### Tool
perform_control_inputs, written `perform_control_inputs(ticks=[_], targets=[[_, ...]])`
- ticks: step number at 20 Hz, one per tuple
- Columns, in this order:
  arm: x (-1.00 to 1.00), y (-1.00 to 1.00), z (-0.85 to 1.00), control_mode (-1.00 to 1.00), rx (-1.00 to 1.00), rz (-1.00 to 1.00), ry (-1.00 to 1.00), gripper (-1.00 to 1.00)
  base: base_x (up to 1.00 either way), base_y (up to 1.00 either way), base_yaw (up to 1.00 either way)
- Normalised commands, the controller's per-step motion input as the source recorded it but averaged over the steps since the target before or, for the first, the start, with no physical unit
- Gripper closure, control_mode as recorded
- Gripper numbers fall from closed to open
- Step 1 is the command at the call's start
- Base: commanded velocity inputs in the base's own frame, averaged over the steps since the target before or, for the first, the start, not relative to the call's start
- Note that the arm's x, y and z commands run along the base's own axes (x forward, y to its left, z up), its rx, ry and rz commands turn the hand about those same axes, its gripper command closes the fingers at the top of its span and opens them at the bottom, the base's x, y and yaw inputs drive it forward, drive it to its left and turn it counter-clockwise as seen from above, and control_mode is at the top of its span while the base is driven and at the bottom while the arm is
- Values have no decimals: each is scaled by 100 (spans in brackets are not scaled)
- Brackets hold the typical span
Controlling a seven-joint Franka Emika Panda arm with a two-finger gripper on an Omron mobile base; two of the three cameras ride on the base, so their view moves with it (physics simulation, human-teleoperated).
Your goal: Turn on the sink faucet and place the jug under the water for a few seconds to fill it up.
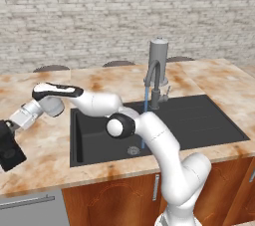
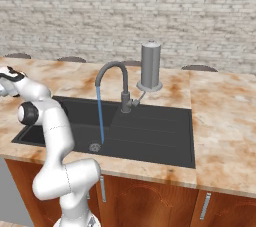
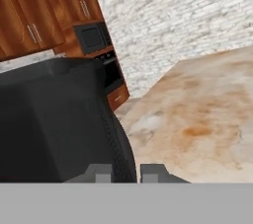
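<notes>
The counter (image 1: 45,145), a mottled tan slab against a pale brick wall, carries the whole job; set into it is the sink (image 1: 209,120), a matte black basin with a flat draining board on its right half; behind the basin rises the sink faucet (image 2: 120,78), its arched spout turned over the right part of the bowl, with a taller plain grey cylinder (image 2: 150,66) standing just behind it. The water (image 2: 100,116) falls as a thin blue stream from the spout tip to the drain (image 2: 95,147), so the first part of the task looks done; filling is still to come.

The arm reaches far out to the left, well apart from the basin, over the left stretch of counter near its front edge; there the gripper (image 3: 124,171) has its fingers drawn in on the thin loop handle of the jug (image 1: 9,145), which the hand view shows as a dark boxy mass close against the camera; whether the jug has left the counter cannot be told.

What seems left is the carry rightward over the basin's left rim and under the stream; the path between looks free, the bowl is wide, and the spout arches high enough that the jug should pass beneath, though the counter's front edge lies near the jug.
</notes>
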Motion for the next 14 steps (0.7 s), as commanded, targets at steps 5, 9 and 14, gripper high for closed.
perform_control_inputs(ticks=[5, 9, 14], targets=[[-56, 0, 0, -100, 1, -11, -1, 100, 0, 0, 0], [-81, -7, 0, -100, 4, -10, -12, 100, 0, 0, 0], [-78, -33, 24, -100, 4, -17, -15, 100, 0, 0, 0]])
